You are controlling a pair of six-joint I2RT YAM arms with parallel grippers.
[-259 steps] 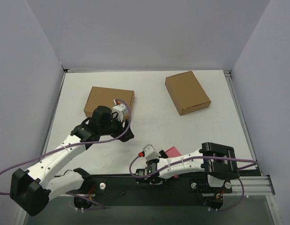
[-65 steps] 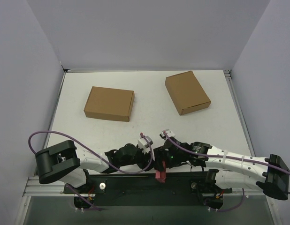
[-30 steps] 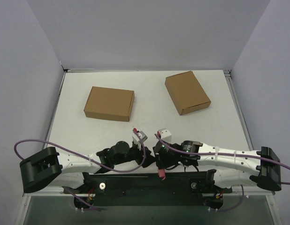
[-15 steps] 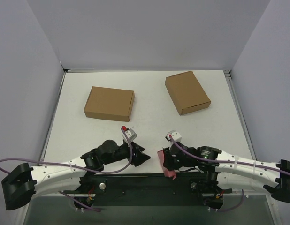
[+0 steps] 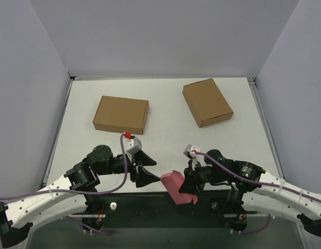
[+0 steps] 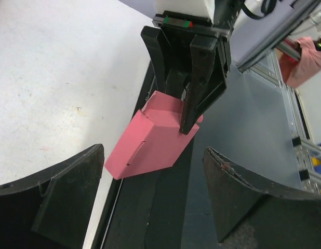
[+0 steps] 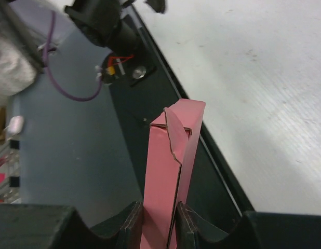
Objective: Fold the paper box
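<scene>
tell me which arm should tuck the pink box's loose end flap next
Left. The right gripper is shut on the paper box; the left gripper is open, empty and facing its free end.

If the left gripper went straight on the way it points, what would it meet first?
Probably the small pink thin-card box clamped in the right gripper; it sits centred ahead of the open left gripper, though depth is unclear.

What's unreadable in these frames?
Top view: the right gripper covers the held end of the paper box.
Right wrist: the box's lower end is cut off by the bottom edge; whether its far-end flap is tucked or only bent is unclear.
Left wrist: the box's underside faces away, and the right gripper hides part of its upper end.
</scene>
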